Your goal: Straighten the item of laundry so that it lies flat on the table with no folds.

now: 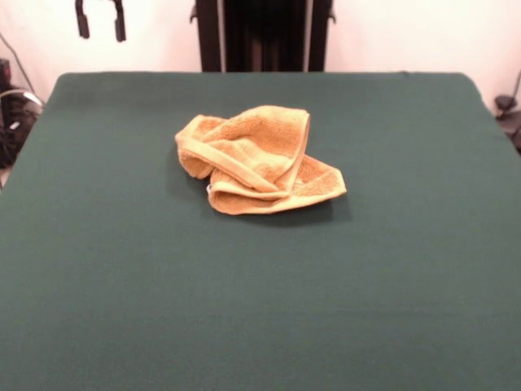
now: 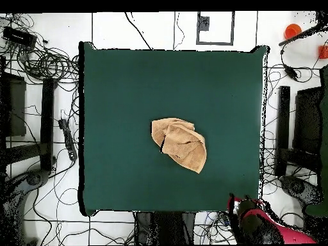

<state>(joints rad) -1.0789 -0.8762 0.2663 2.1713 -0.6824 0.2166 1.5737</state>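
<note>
Lying crumpled near mid-frame in both views, the towel [image 1: 256, 161] sits on the green counter [image 1: 260, 309], several layers folded over each other, pale band edges curling across the top. Front view: bunched lump at left, flatter corner poking out lower right. Gripper [image 1: 101, 19] hangs at upper left of front frame, well apart from towel, jaws spread w/ nothing between them. Cables on floor around counter in overhead view.
</note>
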